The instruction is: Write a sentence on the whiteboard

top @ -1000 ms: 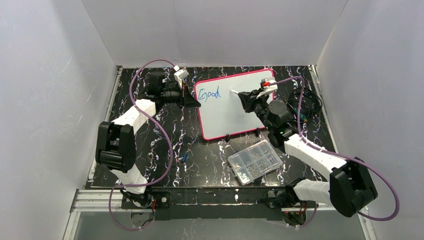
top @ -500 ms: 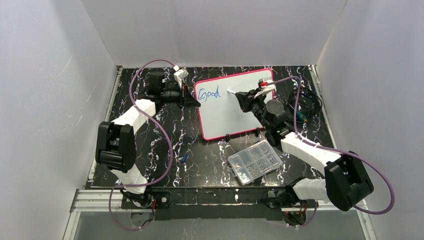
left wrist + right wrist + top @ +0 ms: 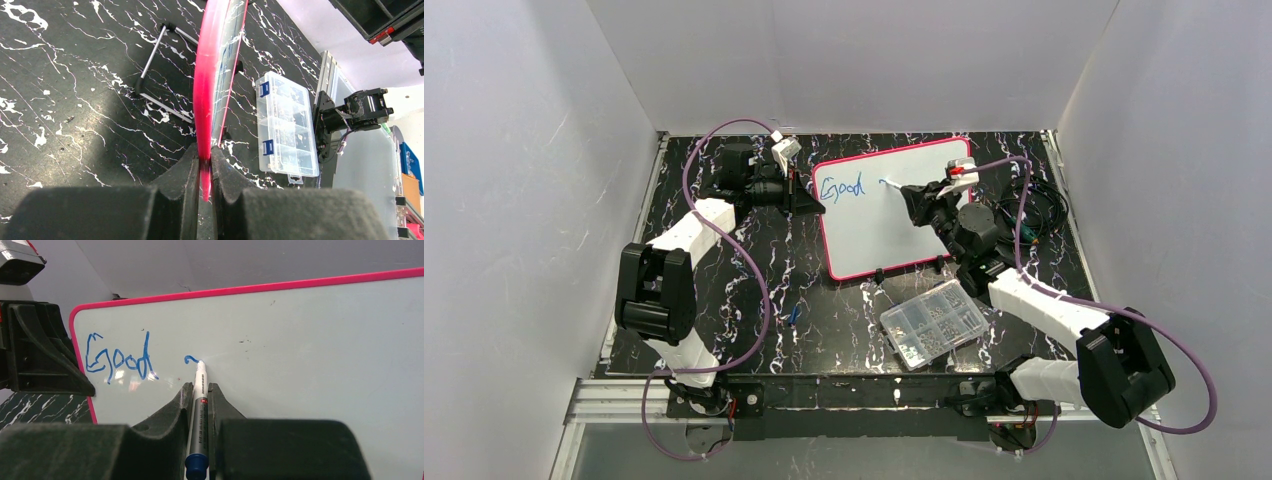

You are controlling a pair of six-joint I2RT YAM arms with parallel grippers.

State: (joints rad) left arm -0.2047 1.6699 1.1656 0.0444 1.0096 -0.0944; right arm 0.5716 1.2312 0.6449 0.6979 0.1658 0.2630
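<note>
**Marker tip on board, right of "Good"**

The whiteboard [image 3: 874, 235] stands propped up at the far middle of the table [image 3: 844, 330]. The left gripper [image 3: 202, 154] is clamped on the pink frame at the board's left edge. The right gripper [image 3: 200, 388] is closed on a blue marker [image 3: 199, 412]. Its tip touches the board face just right of the sentence [image 3: 119, 360], which reads "Good" plus one small blue curl at the tip. A clear parts box [image 3: 932, 322] lies nearer the arms, apart from the board. Its compartments hold small pieces, possibly hardware, too small to tell.
</note>
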